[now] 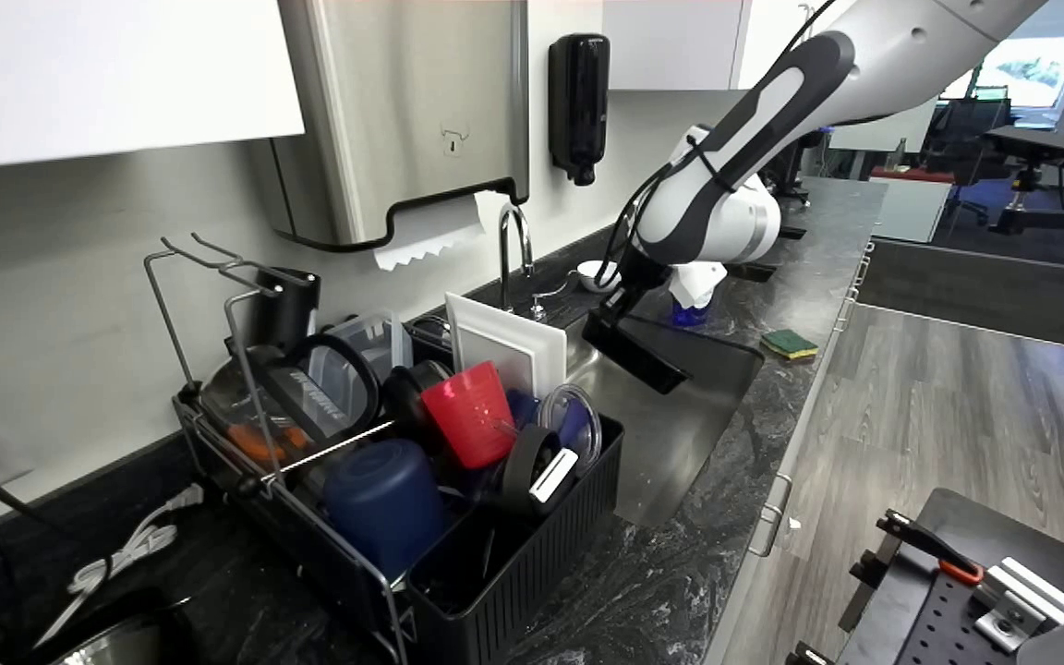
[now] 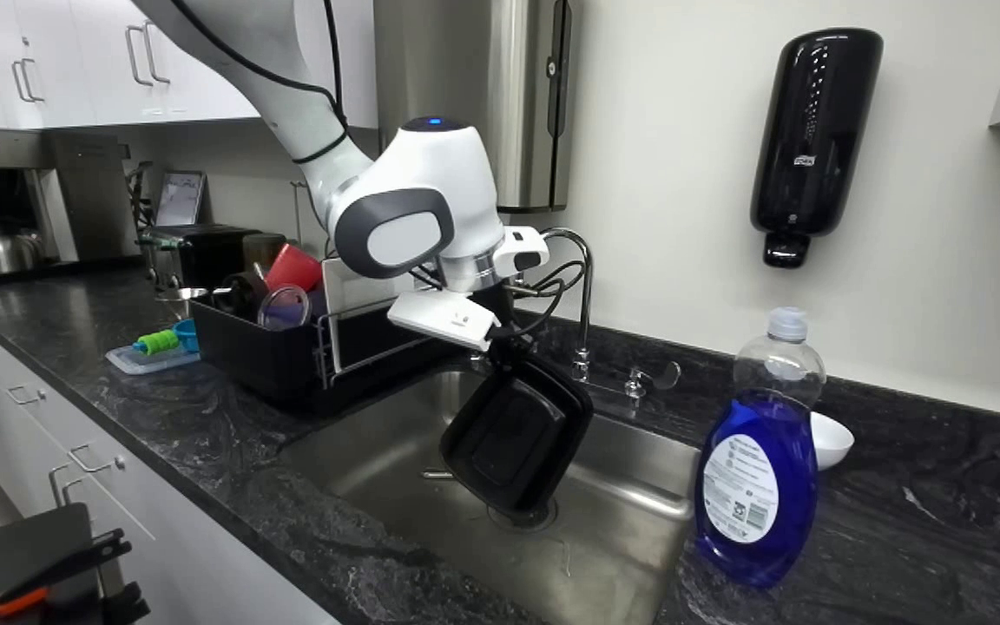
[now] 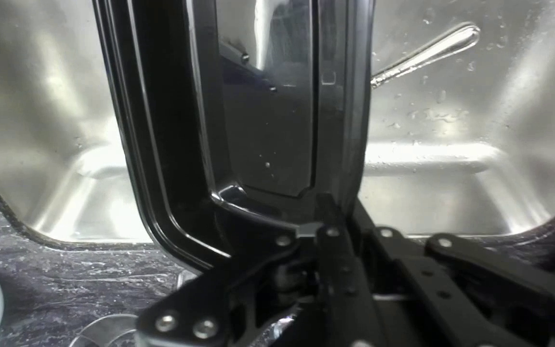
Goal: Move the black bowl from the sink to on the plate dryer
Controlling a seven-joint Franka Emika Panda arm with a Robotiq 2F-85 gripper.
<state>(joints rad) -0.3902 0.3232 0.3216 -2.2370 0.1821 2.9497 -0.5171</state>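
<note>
Item under review: the black bowl (image 2: 509,443), a shallow rectangular vessel. Location: hanging over the sink (image 2: 587,564), near the centre of the frame in an exterior view, tilted steeply with its open side showing; it appears clear of the basin floor. The claw (image 3: 347,212) is pinching the wall at one end of the bowl, one finger on the inner face and one on the outer, as noted low in the wrist view.

Handling, as judged: thin moulded plastic, light, fairly stiff with slight give in the walls, unlikely to break if dropped. Drops of liquid (image 3: 245,58) on the inner base suggest a slippery surface. Held at one end, the load hangs off-centre and could pivot or slide in the grip. The rim wall is a sound place to take hold; mid-side would probably resist twisting better.

Pose: the arm (image 2: 444,178) enters from the upper left of the frame in an exterior view, slopes down and folds at the wrist, so that the claw points downwards.

Outstanding: transfer to the plate dryer (image 1: 541,554), lower left of the bowl in an exterior view. A red cup (image 1: 472,416) and a white tray (image 1: 509,346) crowd it; snagging is possible.
</note>
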